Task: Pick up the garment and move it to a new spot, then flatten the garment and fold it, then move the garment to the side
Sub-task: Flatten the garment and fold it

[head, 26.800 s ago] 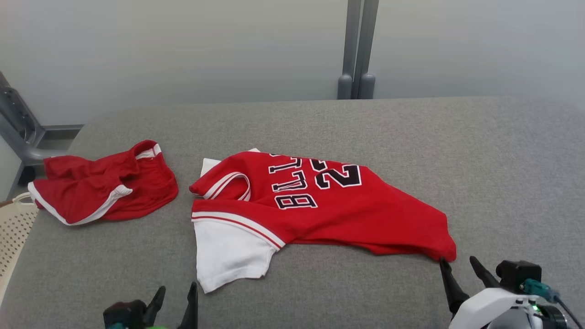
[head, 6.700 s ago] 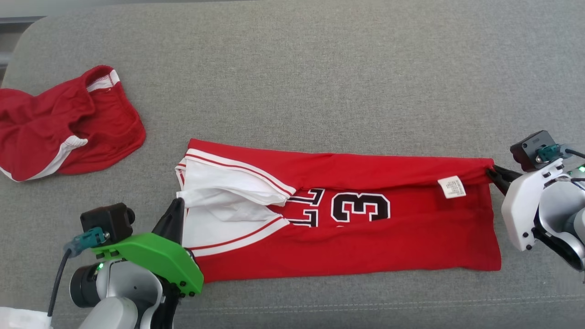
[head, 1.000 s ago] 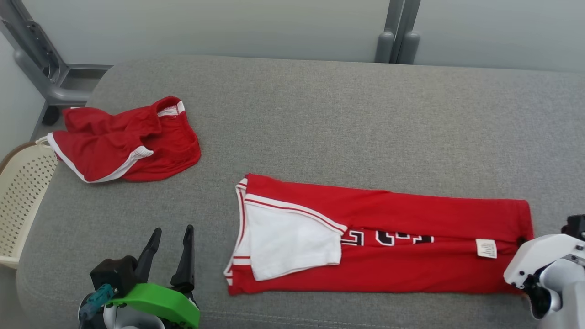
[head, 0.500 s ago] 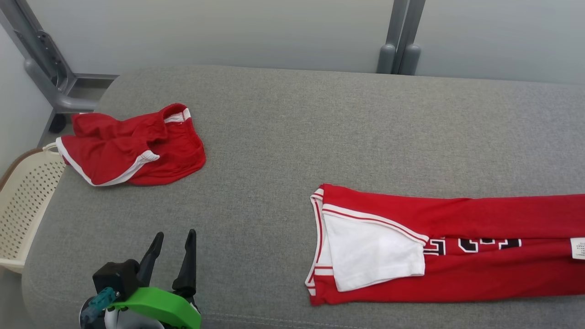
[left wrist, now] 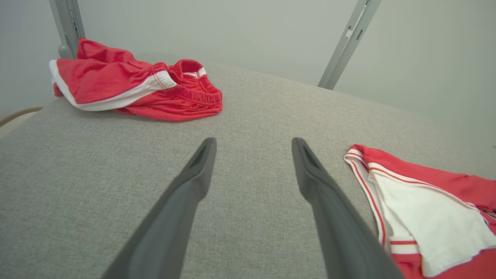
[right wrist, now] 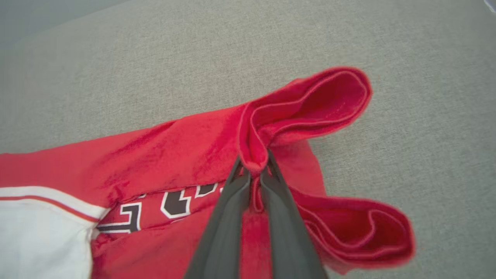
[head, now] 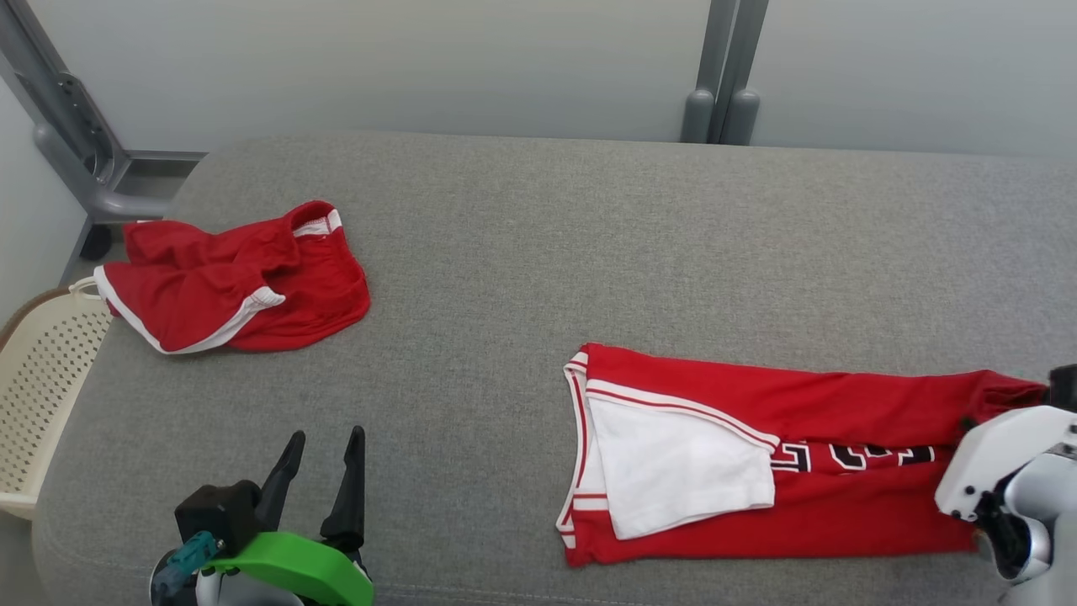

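Right wrist view showed the right end effector (right wrist: 254, 170) pressed together, pinching the bunched end of the red jersey (right wrist: 182, 155), which lay folded lengthwise on the grey padded worktop (right wrist: 116, 58). The left end effector (left wrist: 254, 142) stood spread and empty.

Unreadable half-hidden lettering (head: 844, 457) on jersey (head: 841, 404)

Crumpled red shorts (head: 236, 282) with white trim lie at the upper left of the head view on a grey fabric surface (head: 589, 236). A cream perforated basket (head: 38, 379) sits at the left edge. Two grey posts (head: 719, 76) rise at top centre against a pale wall (head: 379, 67).
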You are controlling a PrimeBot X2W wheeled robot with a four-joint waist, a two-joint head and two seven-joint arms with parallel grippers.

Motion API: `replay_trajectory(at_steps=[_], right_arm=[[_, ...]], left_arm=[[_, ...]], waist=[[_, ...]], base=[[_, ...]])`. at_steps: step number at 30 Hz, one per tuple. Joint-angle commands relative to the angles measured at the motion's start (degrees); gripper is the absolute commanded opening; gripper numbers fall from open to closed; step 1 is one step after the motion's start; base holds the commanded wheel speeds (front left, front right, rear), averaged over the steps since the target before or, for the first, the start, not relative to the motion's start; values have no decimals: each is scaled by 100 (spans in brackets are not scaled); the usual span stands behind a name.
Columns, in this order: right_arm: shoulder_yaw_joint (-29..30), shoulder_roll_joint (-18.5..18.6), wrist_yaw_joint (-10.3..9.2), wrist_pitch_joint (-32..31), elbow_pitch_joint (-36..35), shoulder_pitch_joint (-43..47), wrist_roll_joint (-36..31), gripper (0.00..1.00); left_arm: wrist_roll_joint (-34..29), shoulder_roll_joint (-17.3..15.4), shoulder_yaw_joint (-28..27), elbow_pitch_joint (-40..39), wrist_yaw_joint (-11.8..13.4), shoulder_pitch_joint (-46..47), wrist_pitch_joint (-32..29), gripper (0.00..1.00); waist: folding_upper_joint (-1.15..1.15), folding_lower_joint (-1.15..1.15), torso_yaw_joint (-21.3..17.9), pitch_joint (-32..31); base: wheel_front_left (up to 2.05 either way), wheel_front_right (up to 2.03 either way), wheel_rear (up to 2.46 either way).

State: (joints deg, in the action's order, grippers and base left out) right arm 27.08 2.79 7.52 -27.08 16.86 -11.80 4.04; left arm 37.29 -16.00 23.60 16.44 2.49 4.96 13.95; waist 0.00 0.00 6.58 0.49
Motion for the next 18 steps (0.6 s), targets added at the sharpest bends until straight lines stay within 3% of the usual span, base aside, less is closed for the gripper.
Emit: replay_trajectory(at_steps=[1,12,18], right_arm=[[-171,20,-6,-18,-7,80,148,0],[-2584,21,-6,-152,178,-151,1100,0],[-3430,20,-5,-59,537,-522,1291,0]], left_arm=[[53,-28,2,-7,-1,-37,-3,100],[74,-25,45,-4,-7,-40,15,100],[88,-11,83,29,-36,-34,21,100]], waist=[[0,0,3,-3],[0,0,131,-41],[0,0,218,-55]], base=[[0,0,0],[0,0,0],[0,0,0]])
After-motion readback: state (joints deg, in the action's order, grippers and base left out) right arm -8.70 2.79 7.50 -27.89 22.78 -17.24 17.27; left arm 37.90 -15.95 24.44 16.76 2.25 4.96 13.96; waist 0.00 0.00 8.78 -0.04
